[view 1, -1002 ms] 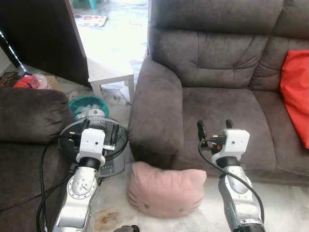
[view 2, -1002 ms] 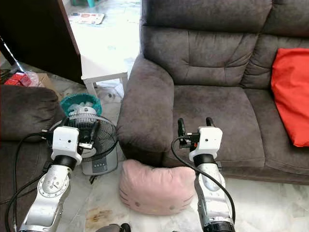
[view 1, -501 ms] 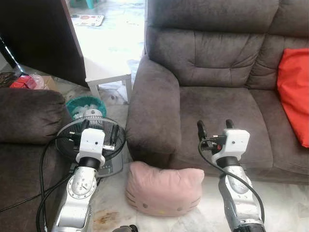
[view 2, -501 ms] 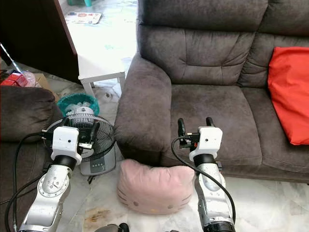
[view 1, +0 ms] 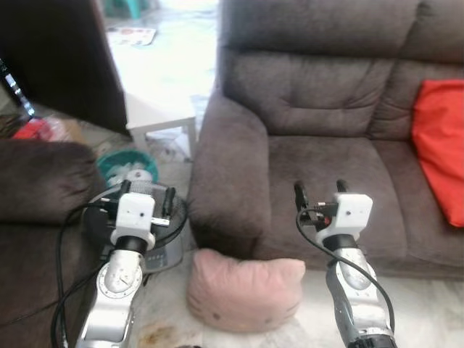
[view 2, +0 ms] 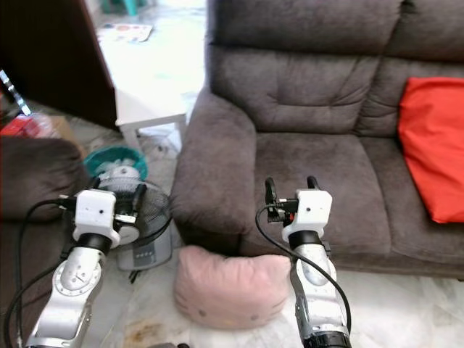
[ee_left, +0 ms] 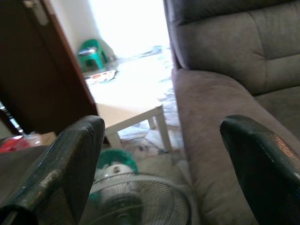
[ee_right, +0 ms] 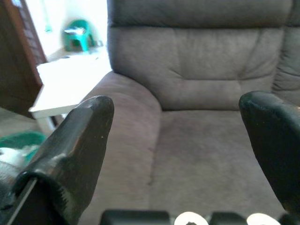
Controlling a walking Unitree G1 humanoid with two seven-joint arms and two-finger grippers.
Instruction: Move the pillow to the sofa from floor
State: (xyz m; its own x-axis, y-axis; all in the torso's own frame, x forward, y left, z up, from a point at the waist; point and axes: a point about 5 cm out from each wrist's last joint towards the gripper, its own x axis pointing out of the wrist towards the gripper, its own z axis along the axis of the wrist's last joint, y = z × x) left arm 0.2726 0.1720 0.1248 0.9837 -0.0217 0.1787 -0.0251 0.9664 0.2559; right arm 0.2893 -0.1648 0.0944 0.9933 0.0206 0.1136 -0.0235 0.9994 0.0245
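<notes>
A pink pillow (view 1: 245, 290) with a cat face lies on the floor against the front of the grey-brown sofa (view 1: 319, 156), below its left armrest. My left gripper (view 1: 146, 198) is raised over the floor fan, left of the pillow, fingers open and empty. My right gripper (view 1: 319, 194) hangs above the pillow's right end, in front of the seat cushion, fingers open and empty. In the left wrist view the fan and a white side table lie ahead between the fingers (ee_left: 70, 159). Ahead of the right wrist lies the seat cushion (ee_right: 206, 154).
A red cushion (view 1: 438, 156) rests on the sofa's right side. A floor fan (view 1: 145, 225) and a teal basket (view 1: 123, 165) stand left of the armrest. A white side table (view 1: 159, 116) stands behind them. Another dark sofa (view 1: 36, 210) is at my left.
The view has shifted a little and blurred; the pillow sits slightly lower in the picture. Both grippers stay open in the same pose.
</notes>
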